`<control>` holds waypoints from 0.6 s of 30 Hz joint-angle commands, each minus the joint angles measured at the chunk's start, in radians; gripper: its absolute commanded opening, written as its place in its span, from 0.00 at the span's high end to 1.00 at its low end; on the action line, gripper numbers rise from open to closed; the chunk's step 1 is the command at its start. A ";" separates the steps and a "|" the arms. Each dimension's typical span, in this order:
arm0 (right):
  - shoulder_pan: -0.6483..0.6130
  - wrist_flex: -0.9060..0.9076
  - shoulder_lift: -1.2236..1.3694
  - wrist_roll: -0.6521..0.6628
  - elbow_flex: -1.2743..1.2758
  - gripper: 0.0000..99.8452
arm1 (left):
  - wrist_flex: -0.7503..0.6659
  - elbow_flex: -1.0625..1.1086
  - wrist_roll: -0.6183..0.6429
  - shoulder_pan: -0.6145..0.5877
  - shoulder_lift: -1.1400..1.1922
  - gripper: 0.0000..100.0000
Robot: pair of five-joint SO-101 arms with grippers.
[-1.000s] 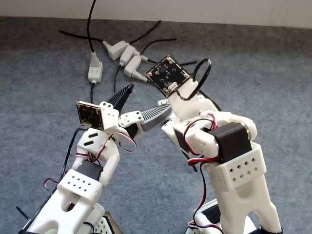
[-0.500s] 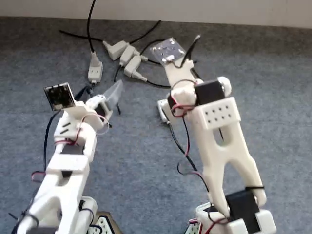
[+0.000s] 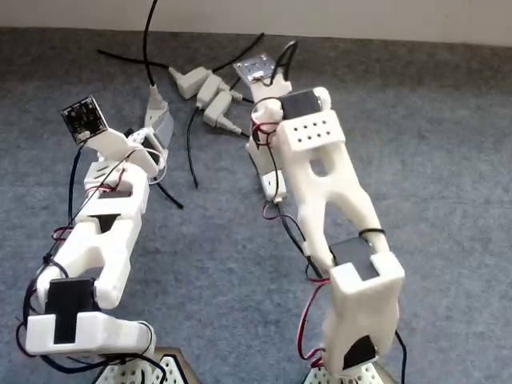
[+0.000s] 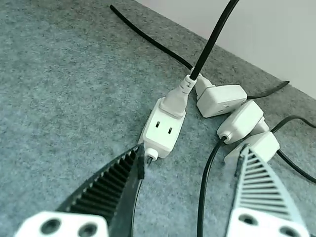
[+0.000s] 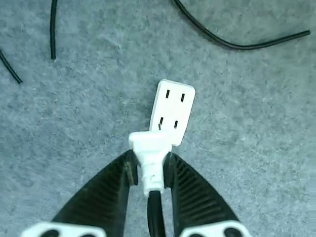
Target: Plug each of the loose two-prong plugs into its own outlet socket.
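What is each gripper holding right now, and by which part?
The right gripper is shut on a white plug, pinching the two sides of its body. The left gripper is open and holds nothing.

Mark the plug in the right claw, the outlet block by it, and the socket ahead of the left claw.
white plug [image 5: 149, 153]: right wrist view, its body.
outlet block [image 5: 173, 109]: right wrist view, slotted face.
socket [image 4: 162, 129]: left wrist view, slotted face.
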 commanded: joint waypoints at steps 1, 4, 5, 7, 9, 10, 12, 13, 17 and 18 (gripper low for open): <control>0.015 -0.012 0.035 -0.020 -0.114 0.99 | 0.002 -0.036 0.008 -0.013 -0.004 0.70; 0.015 -0.012 0.099 -0.020 -0.166 0.99 | 0.002 -0.036 0.008 -0.013 -0.004 0.70; 0.015 -0.012 0.119 -0.020 -0.182 0.99 | 0.002 -0.036 0.008 -0.013 -0.004 0.70; 0.018 -0.012 0.162 -0.020 -0.206 0.99 | 0.002 -0.036 0.008 -0.013 -0.004 0.70; 0.025 -0.012 0.202 -0.020 -0.231 0.99 | 0.002 -0.036 0.008 -0.012 -0.004 0.70; 0.028 -0.012 0.219 -0.020 -0.242 0.99 | 0.002 -0.036 0.008 -0.012 -0.004 0.70; 0.039 -0.008 0.245 -0.020 -0.266 0.99 | 0.002 -0.036 0.008 -0.010 -0.004 0.70; 0.041 -0.005 0.254 -0.020 -0.280 0.99 | 0.002 -0.036 0.008 -0.010 -0.004 0.70; 0.045 0.024 0.259 -0.020 -0.317 0.99 | 0.000 -0.036 0.008 -0.007 -0.004 0.70; 0.045 0.038 0.257 -0.020 -0.332 0.99 | 0.000 -0.036 0.008 -0.007 -0.004 0.70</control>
